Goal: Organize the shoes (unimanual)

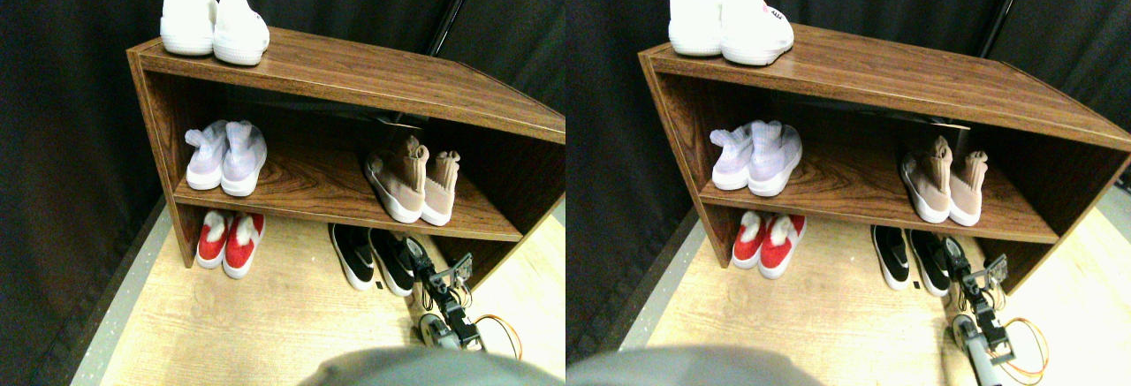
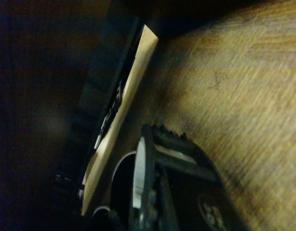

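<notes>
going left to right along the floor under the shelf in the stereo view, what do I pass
Red shoes → black slip-ons → right gripper, close against the right-hand black shoe.

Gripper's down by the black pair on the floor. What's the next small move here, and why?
Probably a small nudge left against the nearer black slip-on. The right gripper sits low at that shoe's outer side, and the black pair lies only partly under the shelf, toes poking out past its front edge.
</notes>
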Robot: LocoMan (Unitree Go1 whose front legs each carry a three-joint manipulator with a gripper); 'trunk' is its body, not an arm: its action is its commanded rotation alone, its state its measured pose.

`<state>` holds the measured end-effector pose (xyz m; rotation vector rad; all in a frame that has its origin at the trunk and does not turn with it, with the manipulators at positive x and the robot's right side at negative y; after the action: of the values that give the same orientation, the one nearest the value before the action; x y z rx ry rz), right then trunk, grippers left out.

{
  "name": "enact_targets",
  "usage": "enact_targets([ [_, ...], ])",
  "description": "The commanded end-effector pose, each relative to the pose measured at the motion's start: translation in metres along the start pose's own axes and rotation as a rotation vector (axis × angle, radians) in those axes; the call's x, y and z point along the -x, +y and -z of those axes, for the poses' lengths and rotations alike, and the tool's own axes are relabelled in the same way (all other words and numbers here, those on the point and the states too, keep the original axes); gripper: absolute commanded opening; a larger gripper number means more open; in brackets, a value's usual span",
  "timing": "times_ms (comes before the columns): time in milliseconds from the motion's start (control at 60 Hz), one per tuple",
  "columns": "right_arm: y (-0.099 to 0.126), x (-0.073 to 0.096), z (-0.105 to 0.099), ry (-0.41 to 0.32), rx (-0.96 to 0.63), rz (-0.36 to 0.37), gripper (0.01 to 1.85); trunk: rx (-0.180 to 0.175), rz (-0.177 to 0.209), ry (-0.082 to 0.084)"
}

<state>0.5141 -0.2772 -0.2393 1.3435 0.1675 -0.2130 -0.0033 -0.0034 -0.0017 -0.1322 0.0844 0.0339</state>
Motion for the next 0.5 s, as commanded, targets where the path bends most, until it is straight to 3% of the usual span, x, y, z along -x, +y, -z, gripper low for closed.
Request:
enact_targets([
  [17, 0.008, -0.003, 0.006, 0.019, -0.006, -0.038, 0.06, 0.018, -0.026, 0.02],
  [500, 0.017, 0.01, 0.021, -0.028, 0.001, -0.056, 0.06, 0.012, -0.016, 0.012],
])
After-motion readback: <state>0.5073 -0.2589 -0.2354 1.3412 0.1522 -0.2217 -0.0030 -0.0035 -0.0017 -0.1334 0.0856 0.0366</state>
